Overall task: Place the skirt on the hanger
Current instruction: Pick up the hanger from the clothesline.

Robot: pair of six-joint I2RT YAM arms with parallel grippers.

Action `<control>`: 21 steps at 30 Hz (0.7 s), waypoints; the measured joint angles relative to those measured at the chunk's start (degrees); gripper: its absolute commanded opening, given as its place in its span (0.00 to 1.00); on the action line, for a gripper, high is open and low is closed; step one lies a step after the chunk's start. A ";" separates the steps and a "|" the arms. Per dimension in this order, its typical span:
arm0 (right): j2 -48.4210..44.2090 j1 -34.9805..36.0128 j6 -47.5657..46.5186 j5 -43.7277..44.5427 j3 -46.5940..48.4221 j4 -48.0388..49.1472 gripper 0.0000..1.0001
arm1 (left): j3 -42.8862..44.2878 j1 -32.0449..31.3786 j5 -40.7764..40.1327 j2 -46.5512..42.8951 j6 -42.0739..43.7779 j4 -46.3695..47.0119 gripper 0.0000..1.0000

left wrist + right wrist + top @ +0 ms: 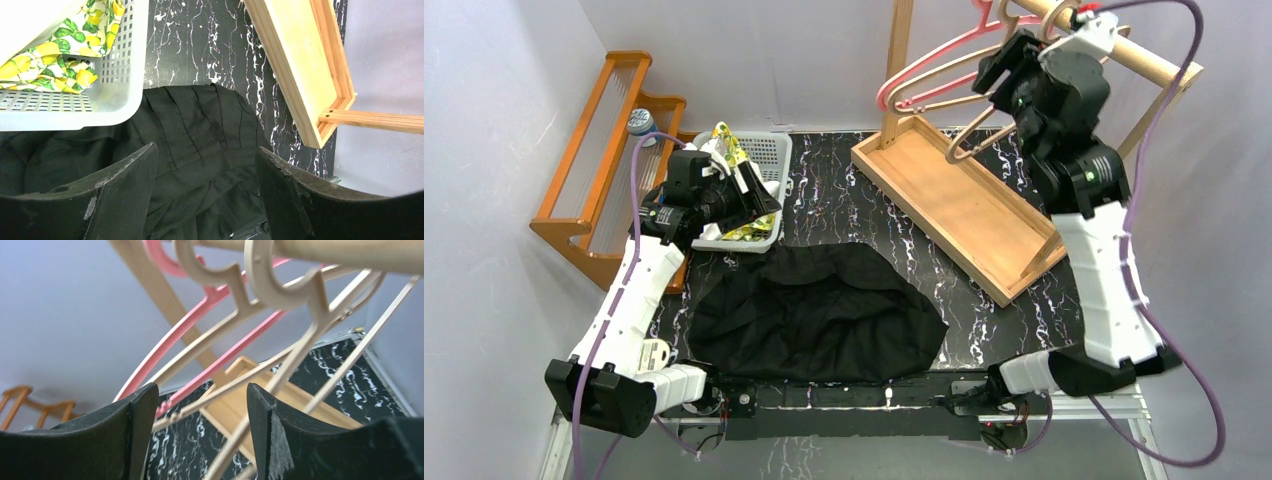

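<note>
At 6 o'clock on the marbled table (844,190), close to the arm bases, the black skirt (814,315) lies spread and flat, with neither arm touching it. Its narrower edge, likely the waistband, faces 12 o'clock. The 10 o'clock corner sits just beside the white basket (769,150).

The left gripper (759,195) hovers over that basket at 9 o'clock, jaws wide, nothing between them. The right gripper (991,80) sits high at 1 o'clock by the wooden rail (1124,50). Its fingers are apart, with the beige hanger (280,295) and pink hanger (200,307) just ahead. No grip shows.

Judgement:
- The cloth looks light, limp and pleated. It should sag and fold when lifted rather than slip.
- The best hold seems to be the stitched waistband, pinched near one end.
- The hanger looks rigid and light, and apt to swing on the rail.
</note>
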 measured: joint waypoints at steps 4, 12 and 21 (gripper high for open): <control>8.13 -0.02 0.02 6.23 7.82 -3.10 0.76 | 0.00 0.00 0.00 0.15 -0.15 0.13 0.70; 13.57 0.94 0.00 15.43 7.43 -12.52 0.67 | 0.00 0.00 -0.02 0.63 -0.15 0.11 0.70; 7.82 2.78 -4.96 18.14 2.82 -9.57 0.69 | 0.00 0.00 -0.04 0.94 -0.15 0.11 0.70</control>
